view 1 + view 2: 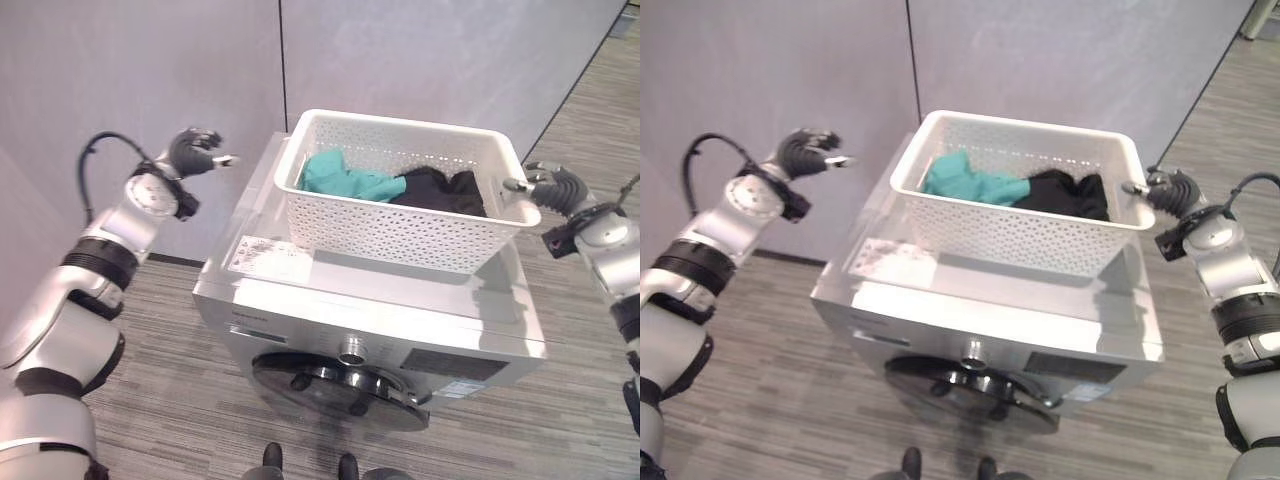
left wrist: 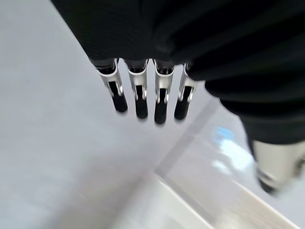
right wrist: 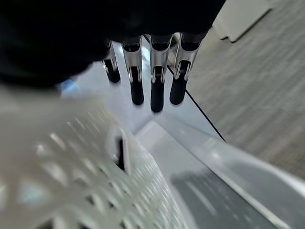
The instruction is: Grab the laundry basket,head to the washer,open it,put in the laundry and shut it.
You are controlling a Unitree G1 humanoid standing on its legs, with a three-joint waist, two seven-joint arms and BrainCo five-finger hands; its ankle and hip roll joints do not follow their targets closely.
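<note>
A: Where are the hands?
B: The left hand (image 1: 196, 150) is raised left of the washer (image 1: 300, 300), fingers relaxed; the right hand (image 1: 553, 186), released, seems just beside the basket (image 1: 400, 225).
A: And inside?
B: Teal cloth (image 1: 345, 180) and black cloth (image 1: 445, 192), atop the washer.

white label (image 1: 268, 258) on washer (image 1: 330, 330) top, print too small to read

Right robot hand beside the laundry basket, above the washer top.

The right robot hand (image 3: 143, 71) extends its straight, dark-tipped fingers (image 3: 157, 93) clear of any object. The white perforated laundry basket (image 3: 86, 176) stands just beside the hand, its wall showing a handle slot (image 3: 120, 153). The basket rests on the grey washer top (image 3: 209, 191). Grey striped floor (image 3: 257, 86) lies past the washer edge.
</note>
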